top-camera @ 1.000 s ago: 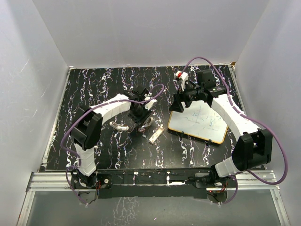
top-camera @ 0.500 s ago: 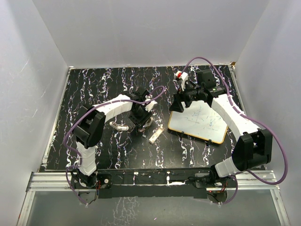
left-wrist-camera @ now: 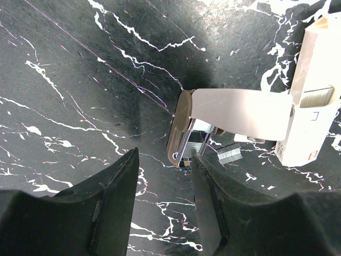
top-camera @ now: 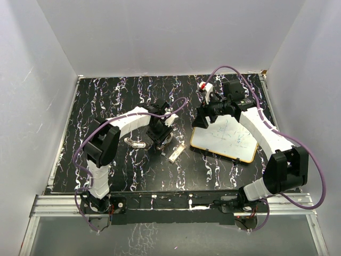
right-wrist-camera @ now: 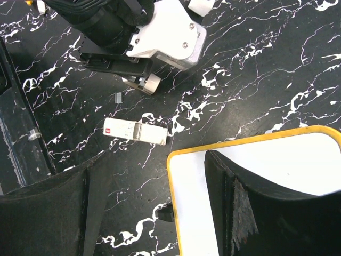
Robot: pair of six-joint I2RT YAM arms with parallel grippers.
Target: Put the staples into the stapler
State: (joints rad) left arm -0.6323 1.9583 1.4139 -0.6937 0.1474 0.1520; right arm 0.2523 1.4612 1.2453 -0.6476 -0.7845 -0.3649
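A mini stapler (left-wrist-camera: pixel 234 109) lies open on the black marbled table, its white top swung off the metal channel (left-wrist-camera: pixel 193 143). A short strip of staples (left-wrist-camera: pixel 230 153) lies loose beside it. The cream-white staples box (left-wrist-camera: pixel 314 90) lies just past it, and it also shows in the top view (top-camera: pixel 176 153) and the right wrist view (right-wrist-camera: pixel 136 130). My left gripper (left-wrist-camera: pixel 162 200) is open and empty, hovering just short of the stapler's tan end (top-camera: pixel 165 140). My right gripper (right-wrist-camera: pixel 154 210) is open and empty over the whiteboard's corner.
A yellow-rimmed whiteboard (top-camera: pixel 226 140) lies on the right. A second mini stapler (top-camera: pixel 136 143) lies left of the left gripper. A small white and red part sits on the right gripper. White walls enclose the table.
The left arm's elbow has shifted slightly and its gripper has edged nearer the stapler. The right arm has not moved.
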